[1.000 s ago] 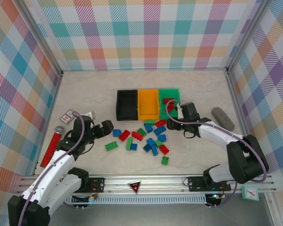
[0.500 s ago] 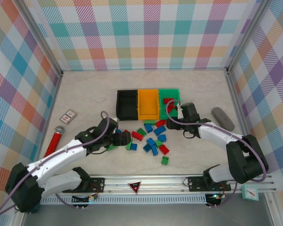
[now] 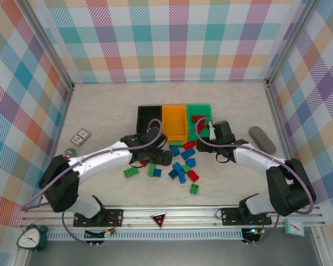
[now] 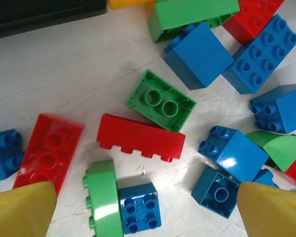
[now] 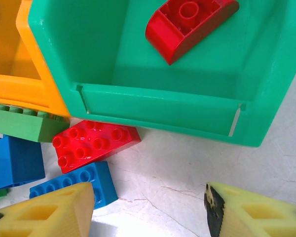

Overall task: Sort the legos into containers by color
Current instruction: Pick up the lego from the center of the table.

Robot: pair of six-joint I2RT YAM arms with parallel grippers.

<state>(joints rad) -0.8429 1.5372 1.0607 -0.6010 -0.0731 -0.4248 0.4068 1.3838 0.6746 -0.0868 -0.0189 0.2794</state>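
Observation:
Red, blue and green legos (image 3: 180, 163) lie scattered in front of the black bin (image 3: 149, 123), orange bin (image 3: 175, 122) and green bin (image 3: 200, 112). A red curved lego (image 5: 187, 24) lies in the green bin (image 5: 153, 103). My left gripper (image 3: 162, 158) hangs open over the pile. Between and just ahead of its yellow fingers (image 4: 24, 210) are a small blue lego (image 4: 140, 207), a green curved lego (image 4: 104, 197) and a long red lego (image 4: 140, 138). My right gripper (image 3: 204, 142) is open over bare table near the green bin's front wall, beside a red lego (image 5: 96, 143) and a blue lego (image 5: 76, 185).
A grey oblong object (image 3: 262, 139) lies right of the green bin. A patterned card (image 3: 80, 136) sits at the left, with the silver end of the glittery tube (image 3: 70, 152) beside my left arm. Checked walls close in three sides.
My left arm has swung from the table's left side rightward until its open gripper is over the lego pile. The right arm has not moved.

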